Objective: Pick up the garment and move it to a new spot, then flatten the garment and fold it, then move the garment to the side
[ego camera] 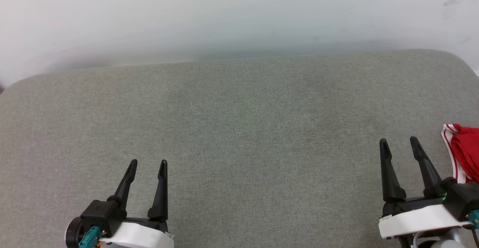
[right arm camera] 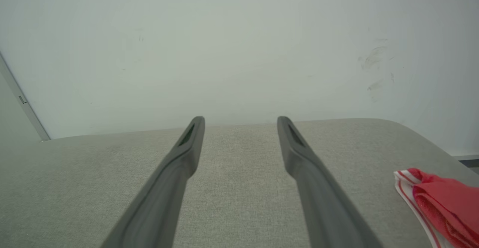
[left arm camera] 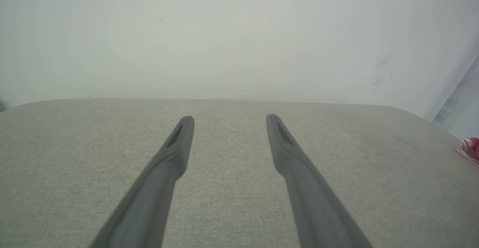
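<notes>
Right gripper (ego camera: 398,140), lower right of the head view: two dark fingers held apart, nothing between them, pointing across the grey padded surface (ego camera: 239,109) toward the pale wall (ego camera: 224,12). Left gripper (ego camera: 148,162), lower left: likewise spread and empty.

The garment (ego camera: 466,150) lies on the padding just beside the right gripper, on its outer side — to the right of the fingers, not ahead of them. In the right wrist view it sits low at the right margin (right arm camera: 441,199), layered in red folds with a red-and-white striped edge facing the fingers. The picture edges cut it off, so I cannot tell its long axis; the visible striped edge runs roughly parallel to the fingers.

I judge the right arm much the nearer; the left stands well apart from the cloth. To reach it I would swing the right gripper outward rather than forward.

Count: two grippers, four fingers, one garment, one padded surface.
</notes>
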You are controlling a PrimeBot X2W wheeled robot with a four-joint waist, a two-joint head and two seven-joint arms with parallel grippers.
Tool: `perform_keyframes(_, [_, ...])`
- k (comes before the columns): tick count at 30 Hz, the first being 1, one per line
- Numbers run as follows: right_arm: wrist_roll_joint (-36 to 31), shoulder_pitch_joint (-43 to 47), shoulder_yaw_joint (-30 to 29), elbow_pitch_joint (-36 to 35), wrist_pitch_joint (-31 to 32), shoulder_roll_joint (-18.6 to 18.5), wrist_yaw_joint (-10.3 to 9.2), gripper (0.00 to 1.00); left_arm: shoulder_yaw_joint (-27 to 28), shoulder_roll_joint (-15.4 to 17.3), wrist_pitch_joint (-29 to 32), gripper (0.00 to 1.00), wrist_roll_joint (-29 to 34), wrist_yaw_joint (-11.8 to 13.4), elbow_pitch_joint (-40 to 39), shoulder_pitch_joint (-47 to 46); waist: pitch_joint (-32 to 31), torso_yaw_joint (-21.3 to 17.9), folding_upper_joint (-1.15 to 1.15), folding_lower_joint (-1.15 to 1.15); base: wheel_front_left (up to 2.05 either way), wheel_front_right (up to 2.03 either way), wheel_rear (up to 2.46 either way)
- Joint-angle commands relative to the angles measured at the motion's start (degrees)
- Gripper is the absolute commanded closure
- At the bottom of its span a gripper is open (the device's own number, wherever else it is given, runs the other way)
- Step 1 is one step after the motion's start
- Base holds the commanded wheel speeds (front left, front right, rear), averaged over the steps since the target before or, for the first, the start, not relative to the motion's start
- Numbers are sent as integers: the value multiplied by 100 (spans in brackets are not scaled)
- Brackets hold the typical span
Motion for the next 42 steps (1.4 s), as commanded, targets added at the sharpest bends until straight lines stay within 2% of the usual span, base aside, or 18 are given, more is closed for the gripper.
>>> perform_keyframes(1, [-20, 105, 24, 21, -34, 27, -4, 0, 17, -9, -12, 0, 19, 5, 16, 45, -6, 12, 0, 1, 0, 0, 0])
perform_keyframes(10, [17, 109, 118, 14, -60, 68, -4, 0, -61, -48, -12, 0, -42, 5, -62, 74, -33, 27, 0, 1, 0, 0, 0])
perform_keyframes(26, [28, 151, 84, 94, -72, 89, -4, 0, 202, -71, -12, 0, -262, 35, -136, 84, -57, 33, 0, 1, 0, 0, 0])
perform_keyframes(27, [52, 78, 84, 89, -51, 63, 0, 100, 218, -66, 0, 100, -297, 37, -129, 68, -58, 33, 0, 1, 0, 0, 0])
perform_keyframes(30, [94, 107, 93, 214, -47, 63, 0, 100, 211, -69, 6, 100, -361, 50, 2, 120, -62, 33, 0, 1, 0, 0, 0])
perform_keyframes(42, [1507, -1, 88, 355, 225, -6, 0, 100, 250, -24, 311, 100, -1676, 45, 183, -38, -87, 40, 0, 1, 0, 0, 0])
